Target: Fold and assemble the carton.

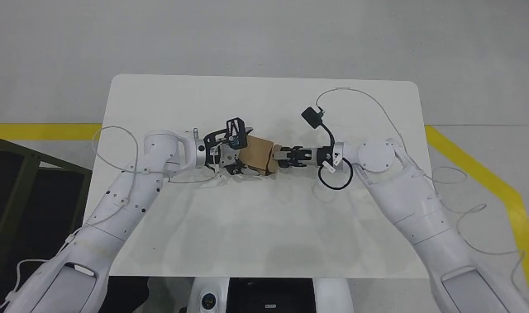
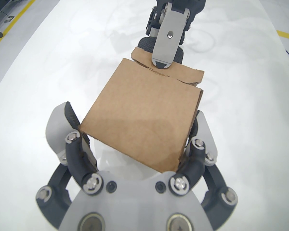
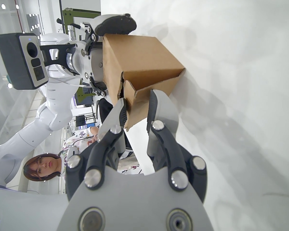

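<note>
A small brown carton (image 1: 261, 154) is in the air above the middle of the white table (image 1: 264, 230), held between both arms. My left gripper (image 1: 232, 153) is open around the carton (image 2: 147, 102), one finger (image 2: 62, 123) on each side wall at the near end. The carton's (image 3: 139, 56) other end is open, with loose flaps. My right gripper (image 3: 138, 97) is part open around one of those flaps (image 3: 134, 106), and it meets the carton from the right (image 1: 285, 158). In the left wrist view, the right gripper's upper finger (image 2: 167, 41) lies on top of the flap (image 2: 183, 74).
A thin white cable (image 1: 384, 115) loops over the table's right part, and another cable (image 1: 107, 139) hangs at its left edge. Bare table surface lies in front of and behind the carton. Yellow floor tape (image 1: 50, 131) runs beside the table.
</note>
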`<control>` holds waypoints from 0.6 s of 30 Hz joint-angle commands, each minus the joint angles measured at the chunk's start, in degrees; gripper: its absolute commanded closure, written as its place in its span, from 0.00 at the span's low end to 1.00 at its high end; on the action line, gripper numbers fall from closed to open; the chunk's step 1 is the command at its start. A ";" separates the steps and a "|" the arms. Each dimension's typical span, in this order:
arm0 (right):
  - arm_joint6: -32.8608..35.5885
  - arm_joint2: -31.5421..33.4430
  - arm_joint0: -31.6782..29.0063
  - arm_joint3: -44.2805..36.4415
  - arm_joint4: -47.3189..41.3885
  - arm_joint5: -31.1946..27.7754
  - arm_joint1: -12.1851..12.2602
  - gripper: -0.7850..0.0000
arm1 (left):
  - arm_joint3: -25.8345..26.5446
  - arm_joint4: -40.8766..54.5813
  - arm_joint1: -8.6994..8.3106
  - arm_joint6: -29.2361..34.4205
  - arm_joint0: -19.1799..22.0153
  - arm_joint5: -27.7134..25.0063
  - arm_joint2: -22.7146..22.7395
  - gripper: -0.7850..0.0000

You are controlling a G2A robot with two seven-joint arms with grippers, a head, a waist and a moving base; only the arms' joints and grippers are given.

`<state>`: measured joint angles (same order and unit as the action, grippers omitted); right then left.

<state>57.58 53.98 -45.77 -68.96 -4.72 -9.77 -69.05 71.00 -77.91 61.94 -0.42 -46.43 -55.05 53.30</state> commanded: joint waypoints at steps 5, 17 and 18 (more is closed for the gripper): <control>-0.01 -0.81 0.61 -0.13 0.00 0.06 -0.34 0.81 | 0.12 -0.13 0.01 -0.08 -0.04 -0.17 0.05 0.00; 0.11 -2.04 2.07 1.44 -1.75 -1.89 -1.20 0.77 | 0.32 -0.37 0.07 0.06 -0.10 -0.18 0.11 0.00; 0.20 -2.04 2.06 1.56 -2.09 -2.17 -1.25 0.74 | 0.34 -0.43 0.07 0.07 -0.11 -0.24 0.10 0.00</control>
<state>57.72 51.93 -43.71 -67.51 -6.50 -11.71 -70.26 71.32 -78.28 62.01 -0.34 -46.53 -55.27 53.41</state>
